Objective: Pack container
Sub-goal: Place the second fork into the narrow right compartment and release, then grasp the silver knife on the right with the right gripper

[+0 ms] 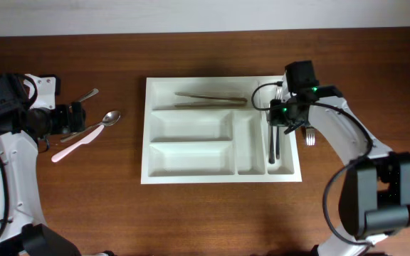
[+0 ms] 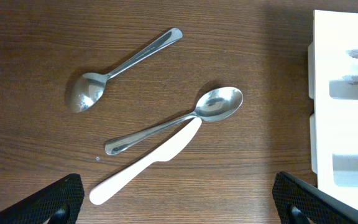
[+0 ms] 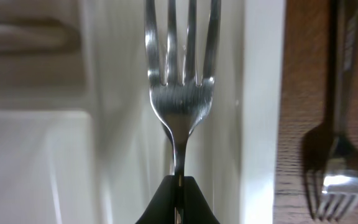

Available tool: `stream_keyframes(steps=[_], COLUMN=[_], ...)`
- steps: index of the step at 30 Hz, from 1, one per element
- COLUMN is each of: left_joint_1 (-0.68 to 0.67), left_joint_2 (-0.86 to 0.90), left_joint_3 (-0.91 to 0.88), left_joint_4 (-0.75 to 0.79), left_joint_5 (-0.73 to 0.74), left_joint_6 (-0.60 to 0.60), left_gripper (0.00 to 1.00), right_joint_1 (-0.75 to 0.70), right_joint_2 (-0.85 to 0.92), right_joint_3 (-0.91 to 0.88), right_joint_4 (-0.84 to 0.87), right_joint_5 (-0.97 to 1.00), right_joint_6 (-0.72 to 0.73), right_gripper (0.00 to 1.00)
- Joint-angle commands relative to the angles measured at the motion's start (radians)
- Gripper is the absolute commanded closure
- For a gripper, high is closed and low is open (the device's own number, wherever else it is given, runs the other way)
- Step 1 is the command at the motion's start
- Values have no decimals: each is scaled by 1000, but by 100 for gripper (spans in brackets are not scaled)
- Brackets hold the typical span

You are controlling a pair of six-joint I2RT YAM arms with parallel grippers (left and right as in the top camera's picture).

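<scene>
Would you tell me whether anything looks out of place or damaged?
Nothing looks damaged or spilled. One fork lies on the table outside the container's right wall; left of it, a white knife lies against a spoon.

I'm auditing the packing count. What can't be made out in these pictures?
- Right wrist: handle of the held fork, hidden by the right end effector.
- Right wrist: second fork, blurred, running off the top edge.
- Left wrist: tray, mostly cut off at right edge.

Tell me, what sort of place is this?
Likely a robotics lab bench, not a kitchen: a plain wooden table, a white cutlery tray, and a robot's right claw holding a fork over the tray.
</scene>
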Motion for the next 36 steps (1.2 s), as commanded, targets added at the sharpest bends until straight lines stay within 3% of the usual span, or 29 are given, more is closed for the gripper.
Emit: stream_keyframes(steps=[1,6,10,15,20,24,26,33,36], left_joint_1=[3,3,3,3,3,3,3,3,3], left_joint_2=[7,7,7,7,7,7,7,7,7], left_joint_3=[19,19,19,19,19,19,19,19,19], left_joint_4=[0,0,0,0,0,0,0,0,0], left_joint_5=[14,14,14,14,14,14,14,14,14], left_joint_6=[12,12,12,12,12,12,12,12,12], left_gripper=[1,1,1,1,1,1,1,1,1], right_joint_1=[0,0,-1,-2,-29,-100,-143,-220,-220], right_joint_2=[42,25,-31,-76,-78,-49,-17,127,170], right_joint_3=[-11,17,116,248,269,248,239,235,235], right_joint_4=[6,-9,-88,-157,-150,-127,-122,-127,-142], right_joint_5=[-5,-5,-3,113,260,252,226,111,111], right_joint_6=[4,-57,-116,-129,-174,-172,-170,-180,-182], right_gripper=[96,48,38,38,38,45,55,61,69])
